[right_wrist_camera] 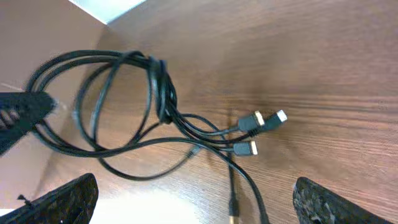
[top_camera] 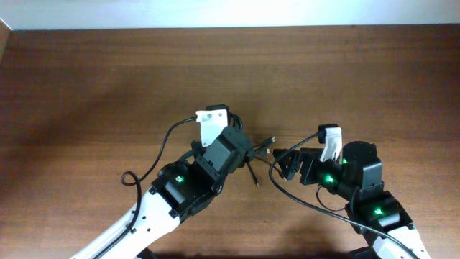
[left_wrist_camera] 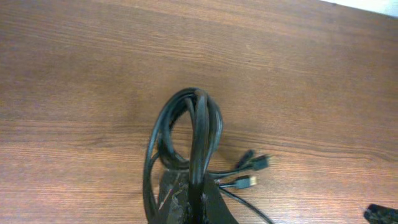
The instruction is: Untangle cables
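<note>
The cables are a bundle of thin black cords (top_camera: 257,160) lying between my two grippers near the table's middle. In the left wrist view the bundle rises as a tall loop (left_wrist_camera: 194,124), with several plug ends (left_wrist_camera: 249,180) spread out to the right. My left gripper (left_wrist_camera: 199,202) is shut on the base of this loop and also shows in the overhead view (top_camera: 244,150). In the right wrist view the loops (right_wrist_camera: 124,93) and metallic-tipped plugs (right_wrist_camera: 264,119) lie ahead of my right gripper (right_wrist_camera: 199,205). It is open, with two cords running between its fingers, and also shows overhead (top_camera: 282,164).
The brown wooden table (top_camera: 108,79) extends around the arms. Thicker black arm wires (top_camera: 162,147) curve beside the left arm. The table's far edge meets a white wall (top_camera: 230,11). The left gripper's dark tip (right_wrist_camera: 18,115) shows at the left of the right wrist view.
</note>
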`<action>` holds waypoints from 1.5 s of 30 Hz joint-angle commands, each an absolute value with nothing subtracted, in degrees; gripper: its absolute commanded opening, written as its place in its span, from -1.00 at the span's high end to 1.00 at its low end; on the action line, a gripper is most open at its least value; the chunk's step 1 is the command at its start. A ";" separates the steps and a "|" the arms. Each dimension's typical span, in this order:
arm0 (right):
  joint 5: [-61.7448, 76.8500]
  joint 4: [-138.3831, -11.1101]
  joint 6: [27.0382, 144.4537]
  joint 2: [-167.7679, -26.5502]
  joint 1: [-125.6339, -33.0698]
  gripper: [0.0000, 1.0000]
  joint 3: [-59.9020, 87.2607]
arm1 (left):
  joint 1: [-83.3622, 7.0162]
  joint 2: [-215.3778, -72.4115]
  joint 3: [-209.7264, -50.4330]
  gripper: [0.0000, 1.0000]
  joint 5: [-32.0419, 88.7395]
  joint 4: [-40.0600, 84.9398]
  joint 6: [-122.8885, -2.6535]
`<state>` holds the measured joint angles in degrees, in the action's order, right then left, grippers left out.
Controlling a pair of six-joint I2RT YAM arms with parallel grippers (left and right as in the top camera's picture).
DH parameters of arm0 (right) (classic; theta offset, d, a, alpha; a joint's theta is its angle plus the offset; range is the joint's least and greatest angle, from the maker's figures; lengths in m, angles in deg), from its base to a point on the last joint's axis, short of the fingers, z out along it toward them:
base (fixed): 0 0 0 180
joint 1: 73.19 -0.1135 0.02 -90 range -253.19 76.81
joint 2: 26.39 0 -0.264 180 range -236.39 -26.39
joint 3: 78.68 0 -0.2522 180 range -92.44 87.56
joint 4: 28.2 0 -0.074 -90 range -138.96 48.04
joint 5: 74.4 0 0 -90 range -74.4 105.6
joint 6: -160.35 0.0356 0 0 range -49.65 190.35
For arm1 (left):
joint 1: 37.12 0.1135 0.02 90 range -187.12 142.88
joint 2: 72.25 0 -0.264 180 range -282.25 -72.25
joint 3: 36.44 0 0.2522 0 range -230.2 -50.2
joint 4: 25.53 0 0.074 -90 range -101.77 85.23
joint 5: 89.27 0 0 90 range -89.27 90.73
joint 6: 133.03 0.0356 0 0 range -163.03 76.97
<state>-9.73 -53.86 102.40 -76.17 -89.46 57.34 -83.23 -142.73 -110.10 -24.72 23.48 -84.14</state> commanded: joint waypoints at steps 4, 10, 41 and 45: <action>-16.81 -48.70 110.51 -75.93 -89.20 -0.97 56.46 | -83.10 -141.59 -111.06 1.00 -14.10 18.63 -83.22; -18.05 -47.31 111.38 -76.01 -89.18 -0.97 56.46 | -83.10 -141.59 -111.06 1.00 -6.27 15.76 -81.03; -14.64 -45.53 116.30 -79.38 -89.18 0.46 56.46 | -83.10 -141.59 -111.06 1.00 3.24 11.26 -74.21; -14.60 -44.55 117.98 -79.38 -89.18 0.69 56.46 | -83.10 -141.61 -111.06 1.00 6.60 11.00 -74.21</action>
